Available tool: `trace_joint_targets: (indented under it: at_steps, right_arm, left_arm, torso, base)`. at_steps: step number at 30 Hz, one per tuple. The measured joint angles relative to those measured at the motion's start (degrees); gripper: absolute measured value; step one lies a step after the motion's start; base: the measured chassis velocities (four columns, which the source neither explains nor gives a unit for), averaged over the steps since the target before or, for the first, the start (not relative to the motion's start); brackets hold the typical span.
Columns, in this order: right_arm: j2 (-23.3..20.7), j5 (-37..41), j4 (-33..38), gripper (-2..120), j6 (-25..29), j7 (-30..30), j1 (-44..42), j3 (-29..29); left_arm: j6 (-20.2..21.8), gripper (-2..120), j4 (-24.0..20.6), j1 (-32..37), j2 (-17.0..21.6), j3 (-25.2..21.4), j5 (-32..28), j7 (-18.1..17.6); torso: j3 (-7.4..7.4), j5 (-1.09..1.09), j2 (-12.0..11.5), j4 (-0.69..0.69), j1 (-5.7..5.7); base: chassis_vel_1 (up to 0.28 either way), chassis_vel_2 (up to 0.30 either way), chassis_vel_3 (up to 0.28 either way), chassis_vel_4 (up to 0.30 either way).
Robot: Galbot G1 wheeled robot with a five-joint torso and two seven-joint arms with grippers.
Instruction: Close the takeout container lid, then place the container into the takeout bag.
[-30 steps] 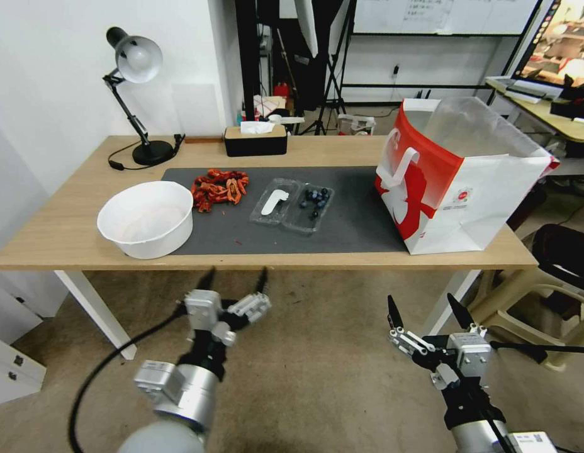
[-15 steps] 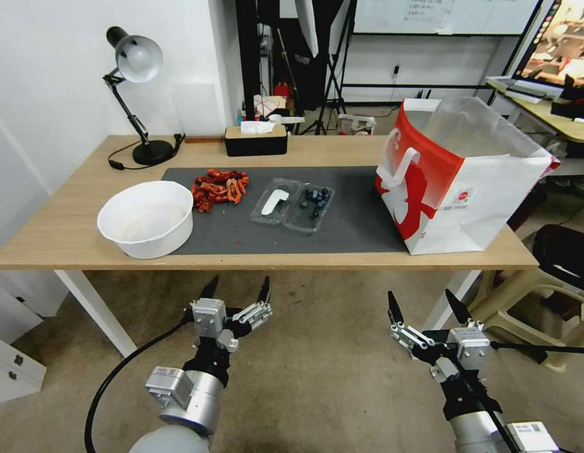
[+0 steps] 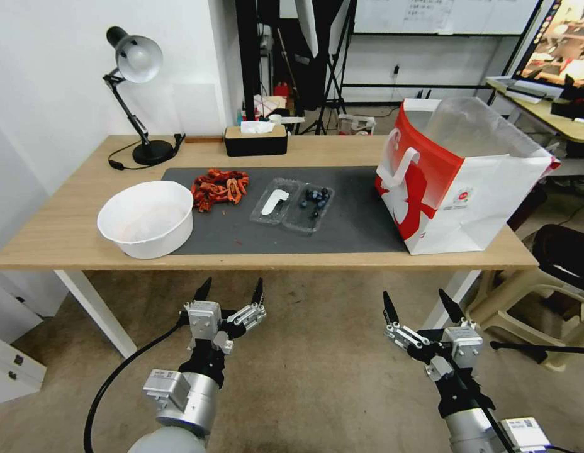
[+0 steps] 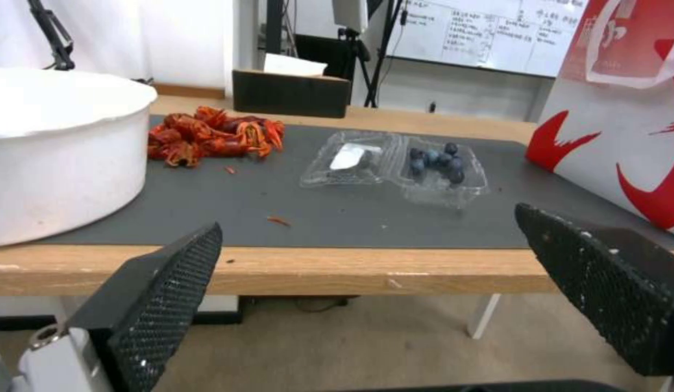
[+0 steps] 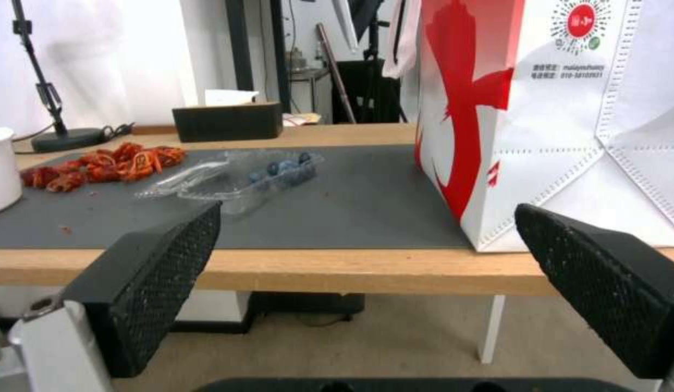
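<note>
- The container (image 3: 292,206) lies open and flat on the dark mat (image 3: 355,220), mid-table, its two halves side by side.
- The lid (image 3: 274,201), with its white sticker, is the half toward the crayfish; the other half holds the blueberries (image 3: 314,197).
- The head view looks down into the bag (image 3: 459,179): it stands upright at the table's right end, mouth open, clear liner showing.
- The right wrist view shows things from lower down than the head view: the bag's side wall seen low, with a small round logo, and the container as a thin, flat shape.
- The left wrist view shows the sticker and berries from table height.
- A white bowl (image 3: 146,218) sits at the left; a heap of red crayfish (image 3: 219,187) lies between bowl and lid.
- A lamp (image 3: 136,94) and a tissue box (image 3: 255,139) stand at the far edge.
- Bare mat lies between container and bag.
- Left gripper (image 3: 230,290) and right gripper (image 3: 420,304) are held level in front of the table's near edge, both spread wide and holding nothing.
</note>
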Motion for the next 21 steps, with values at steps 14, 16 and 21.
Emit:
trace_joint_targets:
  at_steps: [14, 16, 21]
  right_arm:
    - [-3.82, 4.58, -1.58, 100, -2.70, 0.97, 4.15, -0.55]
    - [-4.88, 5.53, -1.97, 100, -3.26, 1.14, 5.09, -0.64]
    - [-8.85, 9.30, -4.02, 100, -4.71, 1.68, 8.75, -1.29]
  left_arm:
    - [-1.05, 100, 1.66, 0.84, -0.48, -0.14, 1.93, 1.04]
    - [-1.02, 100, 1.93, 0.82, -0.61, -0.27, 1.94, 1.19]
    - [-1.07, 100, 2.95, 0.66, -1.14, -0.72, 1.94, 1.87]
  torso:
    - [0.00, 0.01, 0.00, 0.00, 0.00]
    - [0.00, 0.00, 0.00, 0.00, 0.00]
    - [0.00, 0.01, 0.00, 0.00, 0.00]
  base:
    - [0.000, 0.000, 0.000, 0.000]
    - [0.000, 0.000, 0.000, 0.000]
    - [0.000, 0.000, 0.000, 0.000]
